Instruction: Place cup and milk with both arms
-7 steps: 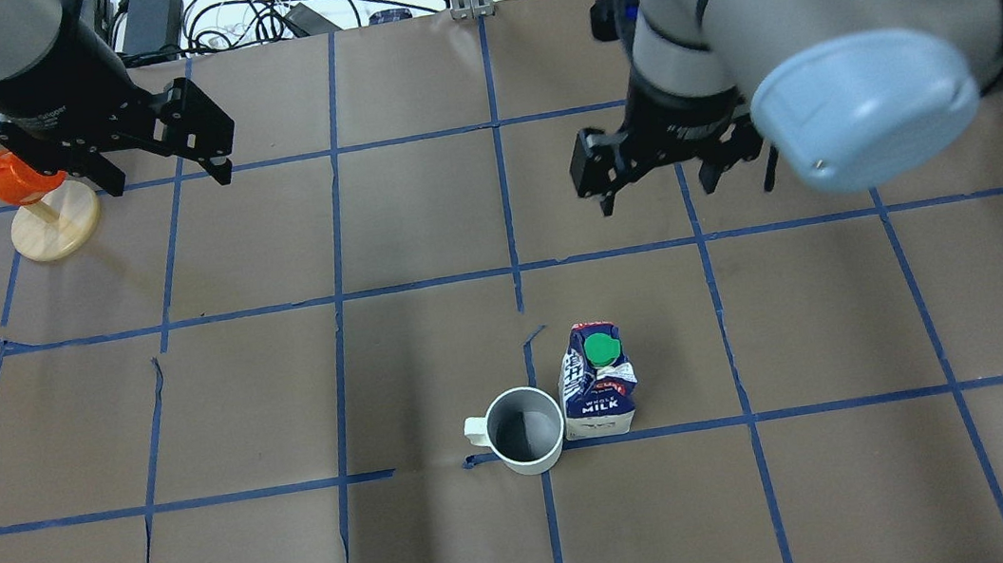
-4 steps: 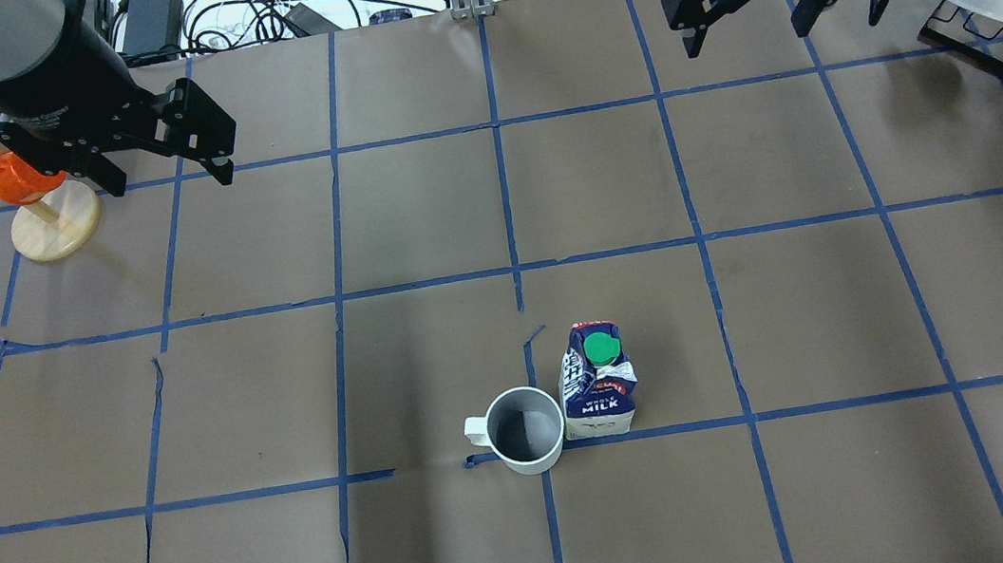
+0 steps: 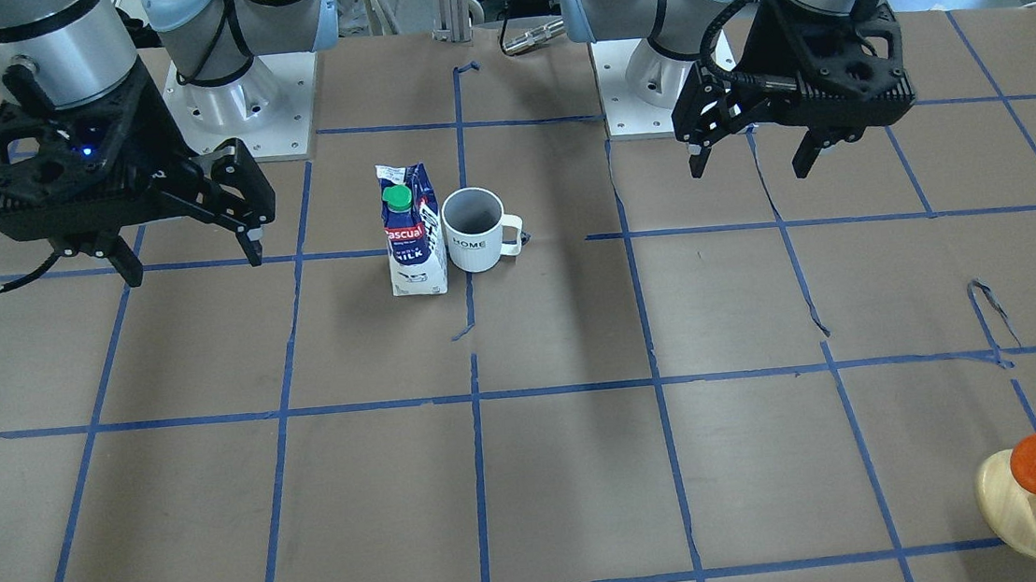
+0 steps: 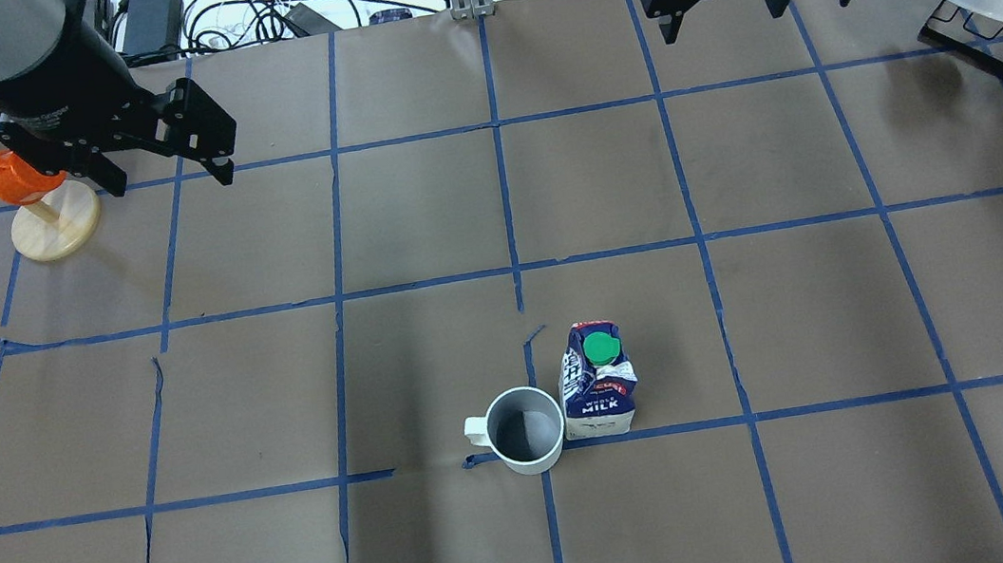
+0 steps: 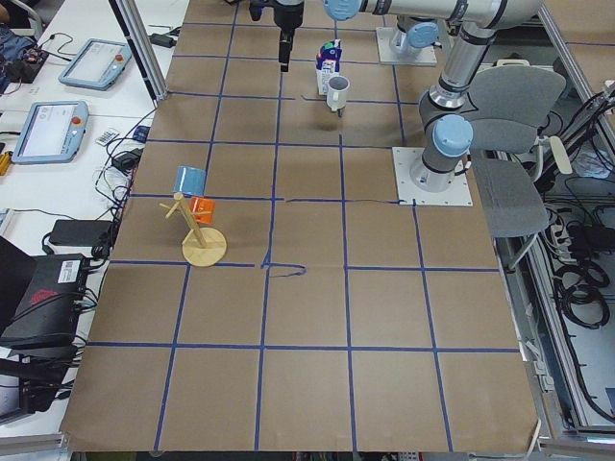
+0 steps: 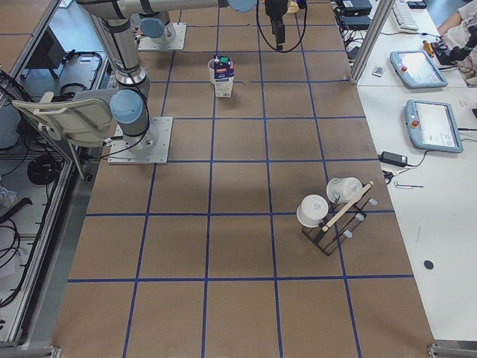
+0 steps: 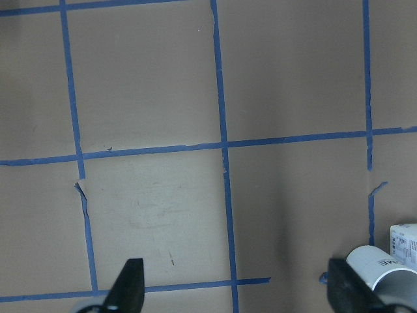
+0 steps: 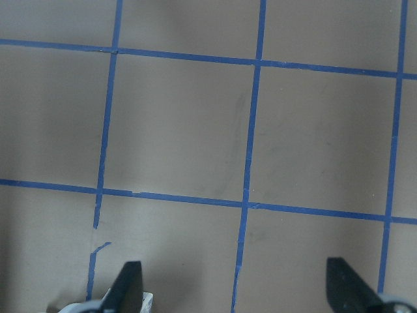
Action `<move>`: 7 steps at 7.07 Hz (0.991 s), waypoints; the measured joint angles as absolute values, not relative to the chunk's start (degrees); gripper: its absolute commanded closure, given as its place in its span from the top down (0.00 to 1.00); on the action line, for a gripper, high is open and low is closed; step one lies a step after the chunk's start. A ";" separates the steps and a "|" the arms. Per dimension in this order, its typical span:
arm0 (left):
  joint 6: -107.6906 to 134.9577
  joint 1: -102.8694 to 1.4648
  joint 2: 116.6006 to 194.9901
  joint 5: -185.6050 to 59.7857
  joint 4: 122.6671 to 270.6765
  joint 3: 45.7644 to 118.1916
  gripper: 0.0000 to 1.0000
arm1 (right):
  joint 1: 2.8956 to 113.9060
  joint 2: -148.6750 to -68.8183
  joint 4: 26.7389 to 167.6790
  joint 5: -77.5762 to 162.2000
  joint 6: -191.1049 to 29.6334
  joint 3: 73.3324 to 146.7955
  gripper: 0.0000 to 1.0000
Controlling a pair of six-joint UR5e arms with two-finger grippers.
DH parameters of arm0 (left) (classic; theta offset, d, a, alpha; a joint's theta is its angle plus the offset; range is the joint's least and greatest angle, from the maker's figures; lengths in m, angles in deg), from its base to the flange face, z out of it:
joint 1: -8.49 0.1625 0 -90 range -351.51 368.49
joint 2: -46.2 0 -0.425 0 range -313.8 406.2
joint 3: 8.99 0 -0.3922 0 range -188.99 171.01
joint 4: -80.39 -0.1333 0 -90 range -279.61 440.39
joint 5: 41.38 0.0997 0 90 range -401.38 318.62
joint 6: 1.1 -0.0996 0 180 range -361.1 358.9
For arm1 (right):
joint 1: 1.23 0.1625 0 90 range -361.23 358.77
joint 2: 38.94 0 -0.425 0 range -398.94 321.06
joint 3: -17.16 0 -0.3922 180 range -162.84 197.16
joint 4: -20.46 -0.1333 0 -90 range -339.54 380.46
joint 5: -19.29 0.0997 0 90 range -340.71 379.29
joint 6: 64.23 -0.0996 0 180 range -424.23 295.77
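locate the cup (image 4: 526, 429) and the milk (image 4: 598, 380) near the middle of the tabletop (image 4: 417, 215), toward the robot's edge. both stand upright, side by side. from these views you cannot tell whether they touch or are just apart. the milk stands on the robot's right of the cup. the cup's handle points toward the robot's left, and its "home" lettering faces away from the robot. the milk's green cap is on top. the cup sits at a crossing of the blue tape lines (image 4: 506, 204).

check the left gripper (image 4: 168, 174). it is released, with the jaws spread wide and nothing between them. it hangs raised above the tabletop on the robot's left side, well apart from the cup. in the left wrist view you see bare tabletop between the fingertips, with the cup's rim at the lower right corner.

check the right gripper (image 4: 723, 17). it is likewise released, jaws wide, holding nothing. it hangs raised above the tabletop on the robot's right side, well apart from the milk.

note the other items. an orange cup (image 4: 10, 179) rests on a wooden stand (image 4: 57, 231) at the far left of the tabletop. a wire rack (image 4: 992, 63) with white cups stands at the far right.
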State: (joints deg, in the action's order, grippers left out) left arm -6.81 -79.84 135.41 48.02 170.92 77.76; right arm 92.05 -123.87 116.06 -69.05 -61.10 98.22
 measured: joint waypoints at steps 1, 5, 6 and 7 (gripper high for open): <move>-6.81 -79.84 135.41 48.03 170.92 77.76 1.00 | 92.37 -125.57 115.37 -68.97 -61.07 98.83 1.00; -6.81 -79.91 135.41 48.07 171.01 77.76 1.00 | 92.30 -127.92 114.16 -69.38 -59.28 99.70 1.00; -6.81 -79.88 135.39 48.09 171.01 77.76 1.00 | 92.17 -128.03 114.18 -69.38 -59.33 100.42 1.00; -6.81 -79.85 135.32 48.14 171.05 77.76 1.00 | 92.03 -128.41 114.15 -69.43 -59.25 101.31 1.00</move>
State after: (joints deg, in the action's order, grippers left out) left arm -6.81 -79.85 135.32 48.14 171.05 77.76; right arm 92.03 -128.41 114.15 -69.43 -59.25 101.31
